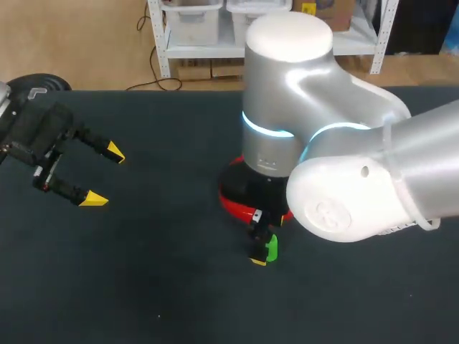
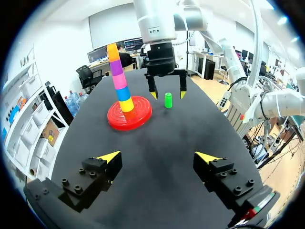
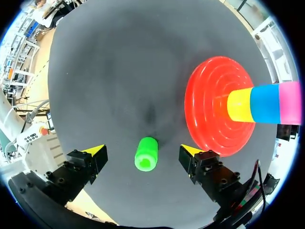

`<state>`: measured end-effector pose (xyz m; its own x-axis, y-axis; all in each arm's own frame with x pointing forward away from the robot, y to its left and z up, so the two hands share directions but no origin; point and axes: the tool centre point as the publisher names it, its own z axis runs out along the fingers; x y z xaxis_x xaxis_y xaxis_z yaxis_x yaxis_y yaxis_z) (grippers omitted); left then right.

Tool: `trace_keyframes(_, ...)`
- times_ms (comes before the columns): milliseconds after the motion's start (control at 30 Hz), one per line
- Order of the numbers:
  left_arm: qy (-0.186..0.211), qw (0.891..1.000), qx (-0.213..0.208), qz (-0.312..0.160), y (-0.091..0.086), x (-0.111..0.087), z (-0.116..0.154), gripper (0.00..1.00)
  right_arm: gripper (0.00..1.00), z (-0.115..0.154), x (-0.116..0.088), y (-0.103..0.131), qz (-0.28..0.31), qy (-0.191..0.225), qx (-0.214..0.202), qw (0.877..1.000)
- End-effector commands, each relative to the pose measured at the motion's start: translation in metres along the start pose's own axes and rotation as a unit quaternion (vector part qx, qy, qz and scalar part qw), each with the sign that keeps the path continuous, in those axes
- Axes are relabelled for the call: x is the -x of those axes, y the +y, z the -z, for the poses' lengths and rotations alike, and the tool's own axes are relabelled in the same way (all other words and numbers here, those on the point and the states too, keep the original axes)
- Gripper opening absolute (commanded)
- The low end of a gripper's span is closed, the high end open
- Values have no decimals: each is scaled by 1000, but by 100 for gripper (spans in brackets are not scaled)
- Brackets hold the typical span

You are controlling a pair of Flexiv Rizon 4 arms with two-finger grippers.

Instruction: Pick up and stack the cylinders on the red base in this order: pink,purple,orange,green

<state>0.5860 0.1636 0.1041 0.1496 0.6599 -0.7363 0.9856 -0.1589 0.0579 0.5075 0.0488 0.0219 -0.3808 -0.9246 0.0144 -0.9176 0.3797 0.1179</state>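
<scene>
The red base [image 2: 138, 112] carries a stack [image 2: 119, 81] of yellow, blue, pink, purple and orange cylinders, bottom to top. A green cylinder [image 2: 167, 100] stands upright on the dark table just beside the base. My right gripper [image 2: 167, 94] hangs over it, open, a yellow tip on each side and neither touching. In the right wrist view the green cylinder [image 3: 146, 153] shows between the spread fingers of the right gripper [image 3: 143, 150], with the base [image 3: 209, 86] to one side. My left gripper [image 1: 104, 175] is open and empty, far to the left.
In the head view my right arm's large silver body [image 1: 323, 143] hides most of the red base [image 1: 233, 201] and the stack. The green cylinder [image 1: 271, 248] peeks out below it. Bare dark table [image 1: 158, 272] lies between the two grippers.
</scene>
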Motion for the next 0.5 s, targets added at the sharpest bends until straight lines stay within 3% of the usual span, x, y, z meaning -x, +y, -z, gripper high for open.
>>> trace_keyframes(33,0,1000,0,-1,0,-1,0,100,100,-3,-1,0,-9,10,-6,1000)
trace_keyframes(500,0,1000,0,-1,0,-1,0,100,100,-9,-4,-3,-18,11,-3,1000)
